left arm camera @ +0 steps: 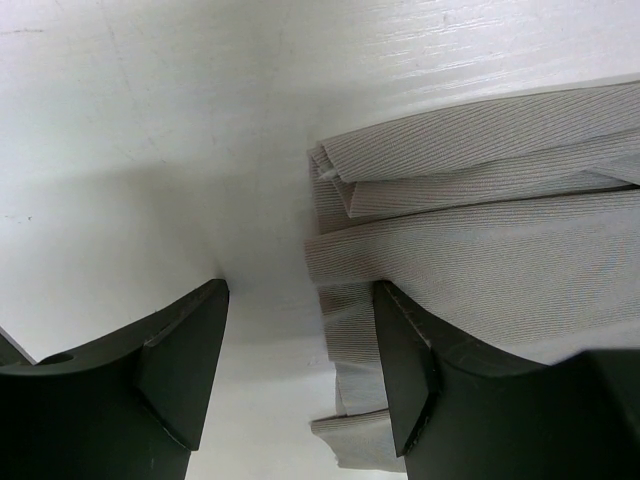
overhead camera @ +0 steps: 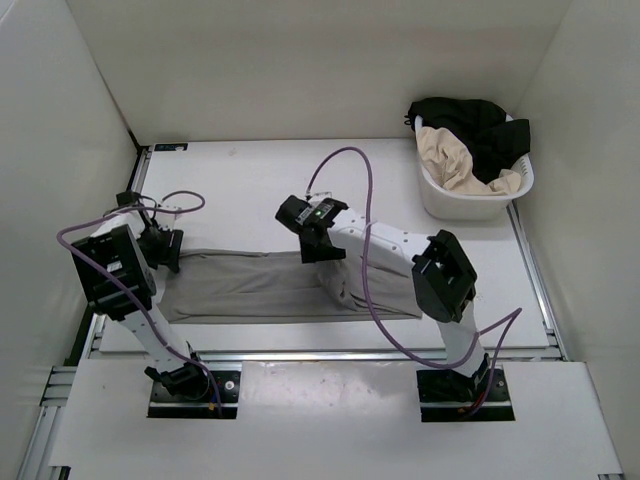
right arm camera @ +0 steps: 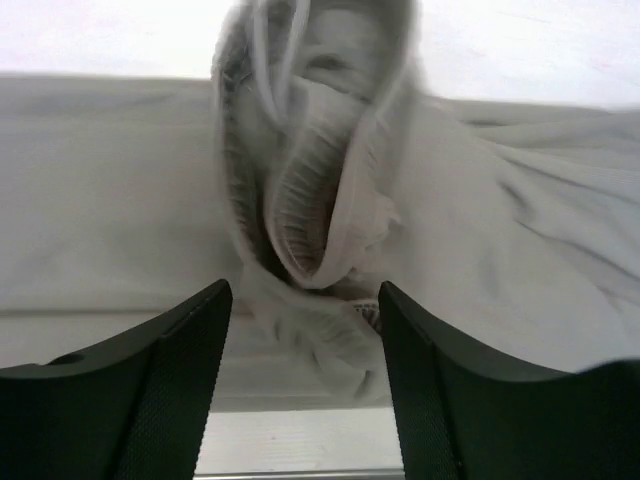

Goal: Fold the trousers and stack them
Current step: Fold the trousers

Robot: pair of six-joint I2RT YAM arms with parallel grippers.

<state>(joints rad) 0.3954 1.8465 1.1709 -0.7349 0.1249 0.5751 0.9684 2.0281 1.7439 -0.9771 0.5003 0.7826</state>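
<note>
The grey trousers point(overhead camera: 250, 288) lie flat across the near part of the table, with a bunched fold toward the right point(overhead camera: 345, 285). My left gripper point(overhead camera: 165, 250) is open at their left end. In the left wrist view the left gripper point(left arm camera: 300, 370) hovers over the layered leg hems point(left arm camera: 350, 190), with its right finger point(left arm camera: 405, 370) on the cloth edge. My right gripper point(overhead camera: 320, 250) is open over the middle of the trousers. In the right wrist view the right gripper point(right arm camera: 305, 390) straddles a puckered, elastic-ribbed bunch of fabric point(right arm camera: 310, 220) without closing on it.
A white laundry basket point(overhead camera: 440, 200) holding black and beige clothes stands at the back right. White walls close in the table on the left, back and right. A metal rail point(overhead camera: 320, 352) runs along the table's near edge.
</note>
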